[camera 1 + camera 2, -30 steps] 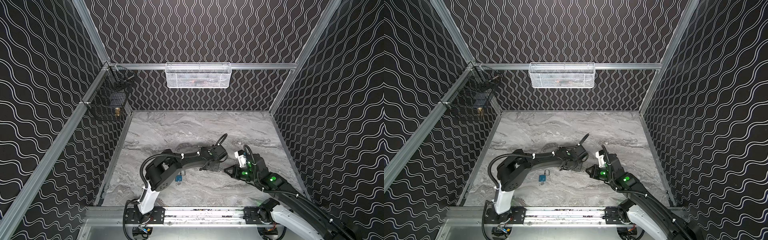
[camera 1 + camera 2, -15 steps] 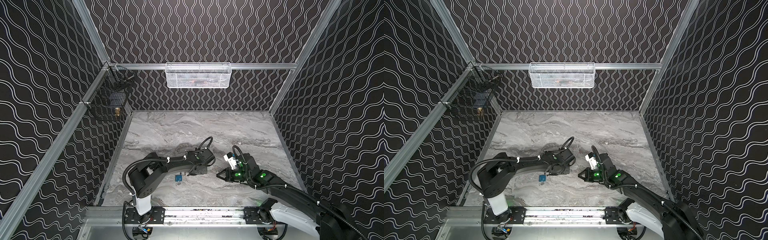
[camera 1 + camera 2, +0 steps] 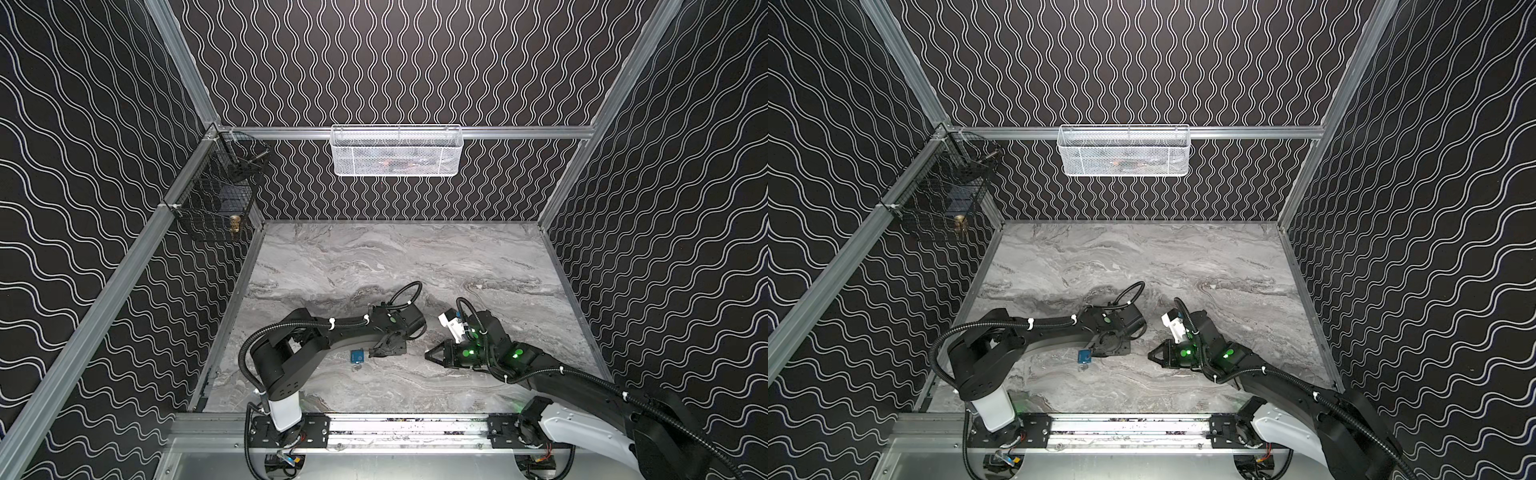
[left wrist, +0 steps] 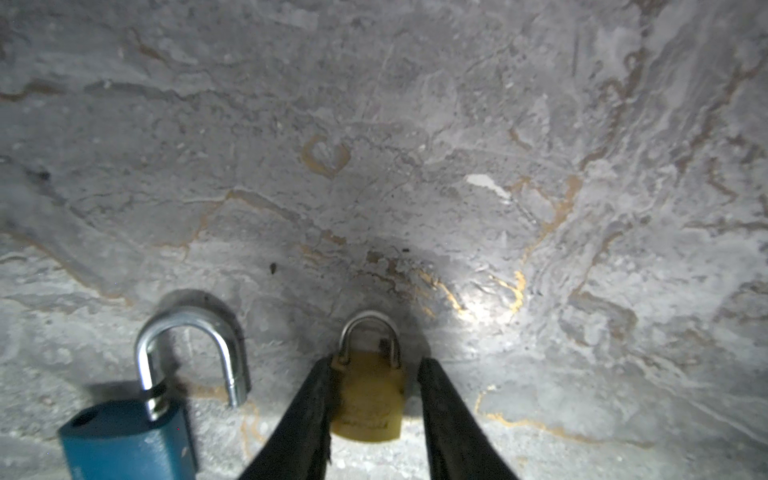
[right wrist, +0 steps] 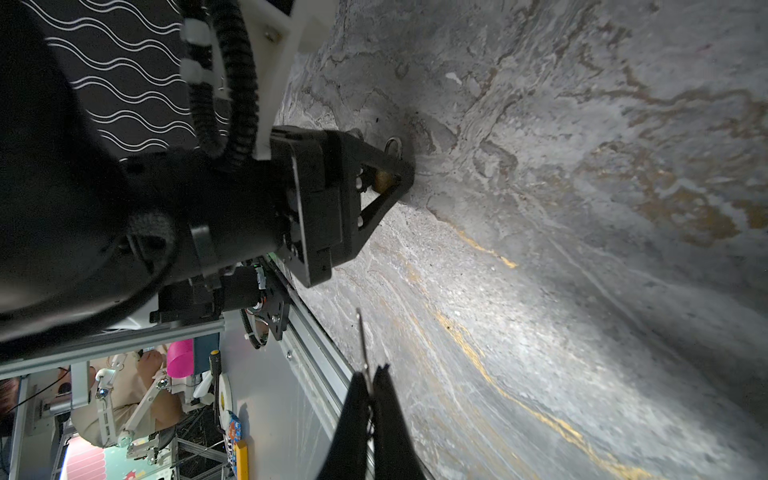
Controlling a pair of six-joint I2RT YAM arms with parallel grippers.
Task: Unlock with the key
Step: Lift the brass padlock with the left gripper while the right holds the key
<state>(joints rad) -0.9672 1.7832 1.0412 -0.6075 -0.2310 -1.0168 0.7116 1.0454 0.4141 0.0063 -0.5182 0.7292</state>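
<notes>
Brass padlock (image 4: 368, 399), lower centre, is being straddled by the left gripper's (image 4: 376, 361) parted jaws — careful insertion is likely being demanded of the key (image 5: 362, 340) clamped in the right gripper (image 5: 370, 372).

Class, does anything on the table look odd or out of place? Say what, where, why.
The blue padlock beside the left gripper lies with its shackle sprung open, one leg free; the brass padlock between the jaws looks locked. The right gripper holds the key.
</notes>
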